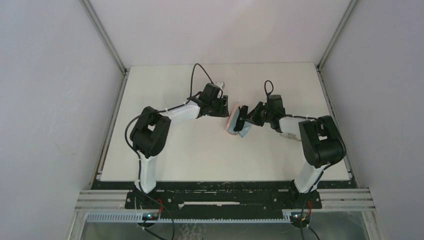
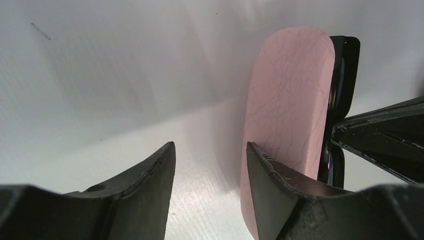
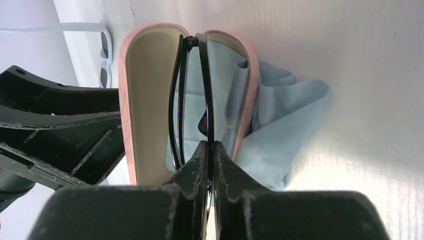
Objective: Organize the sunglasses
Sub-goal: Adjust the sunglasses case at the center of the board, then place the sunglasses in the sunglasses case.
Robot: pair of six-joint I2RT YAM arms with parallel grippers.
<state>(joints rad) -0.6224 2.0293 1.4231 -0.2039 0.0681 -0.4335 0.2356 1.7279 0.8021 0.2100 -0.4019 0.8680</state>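
Note:
The black sunglasses (image 3: pixel 192 90) stand folded on edge inside the open pink case (image 3: pixel 145 100), between its beige-lined half and the half lined with a light-blue cloth (image 3: pixel 285 135). My right gripper (image 3: pixel 207 145) is shut on the black frame from the near side. My left gripper (image 2: pixel 210 147) is open beside the case, its right finger (image 2: pixel 270 180) against the pink outer shell (image 2: pixel 290 95), nothing between the jaws. The white sunglasses (image 3: pixel 102 50) lie on the table beyond the case. From above, both grippers meet at the case (image 1: pixel 232 120) mid-table.
The light-blue cloth (image 1: pixel 245 131) spills out of the case onto the white table (image 1: pixel 200 155) on the right arm's side. The white sunglasses (image 1: pixel 220 83) sit behind the left gripper (image 1: pixel 225 111). Grey walls enclose the table on three sides.

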